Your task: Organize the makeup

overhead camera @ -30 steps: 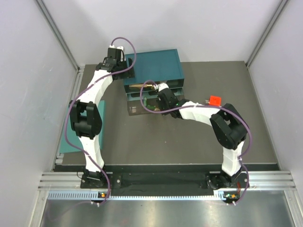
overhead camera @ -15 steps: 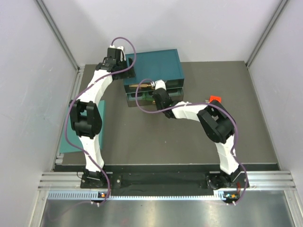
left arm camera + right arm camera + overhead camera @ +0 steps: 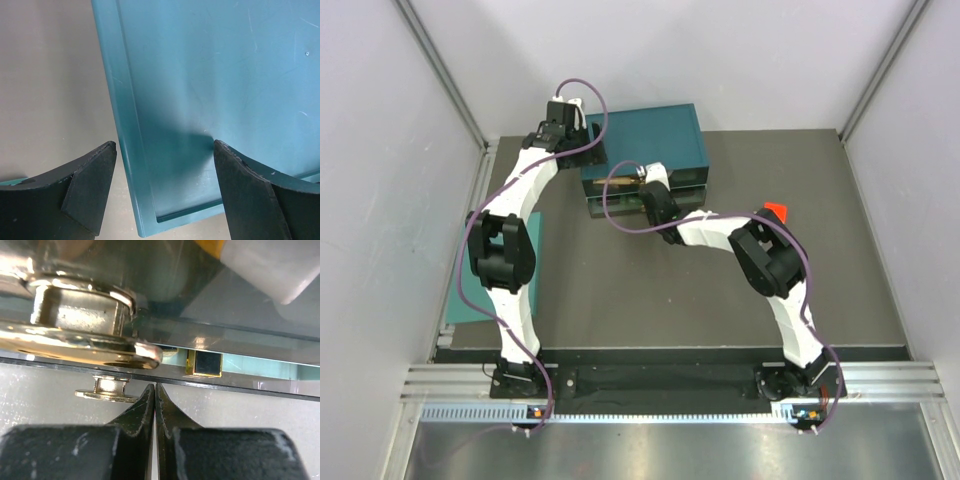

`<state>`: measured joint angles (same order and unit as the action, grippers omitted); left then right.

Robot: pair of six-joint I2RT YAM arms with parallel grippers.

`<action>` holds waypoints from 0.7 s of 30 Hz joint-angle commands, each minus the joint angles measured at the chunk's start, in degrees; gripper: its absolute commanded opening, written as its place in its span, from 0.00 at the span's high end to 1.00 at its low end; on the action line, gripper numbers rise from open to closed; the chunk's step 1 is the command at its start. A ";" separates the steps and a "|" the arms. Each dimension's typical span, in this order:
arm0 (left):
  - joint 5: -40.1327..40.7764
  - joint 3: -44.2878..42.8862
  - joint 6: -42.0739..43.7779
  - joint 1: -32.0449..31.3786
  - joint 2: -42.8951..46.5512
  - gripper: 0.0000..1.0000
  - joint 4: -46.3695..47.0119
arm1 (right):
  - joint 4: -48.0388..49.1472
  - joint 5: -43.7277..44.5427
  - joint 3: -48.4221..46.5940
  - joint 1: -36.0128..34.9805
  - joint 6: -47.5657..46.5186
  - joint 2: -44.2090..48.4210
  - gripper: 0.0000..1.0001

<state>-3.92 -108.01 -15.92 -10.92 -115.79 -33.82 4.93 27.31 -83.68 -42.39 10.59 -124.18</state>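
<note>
The teal drawer box (image 3: 650,140) stands at the back of the mat. My right gripper (image 3: 656,196) is shut with nothing in it, and its tips (image 3: 155,389) press on the clear front of a lower drawer beside a small gold knob (image 3: 106,391). Through the clear fronts I see makeup: a black-and-gold flat case (image 3: 204,363) and the end of an orange-white tube (image 3: 260,265). A larger gold knob (image 3: 75,325) sits on the drawer above. My left gripper (image 3: 165,147) hovers open over the box's top left corner (image 3: 145,220), and the top view shows this left gripper (image 3: 582,150) at the box's left end.
A small red cube (image 3: 775,212) lies on the mat right of the box, behind my right arm's elbow. A flat teal panel (image 3: 460,305) lies along the mat's left edge. Grey walls close in both sides and the back.
My right gripper has pushed toward the box, and the pulled-out lower drawer has slid in under it. The left arm has not moved.
</note>
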 commanded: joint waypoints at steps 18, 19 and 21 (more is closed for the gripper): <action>-1.44 1.22 2.30 0.11 -0.49 0.18 -3.18 | 12.12 4.49 2.99 -1.20 5.04 5.79 1.00; -1.53 1.22 2.39 0.02 -0.49 0.18 -3.35 | 12.04 4.77 3.08 -1.03 6.27 5.97 1.00; -1.61 1.31 2.30 0.02 -0.49 0.18 -3.35 | 10.99 4.94 3.08 -0.68 8.99 6.58 1.00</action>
<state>-5.26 -108.01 -15.31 -10.92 -115.87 -33.80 11.40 30.15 -80.42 -42.96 14.11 -123.15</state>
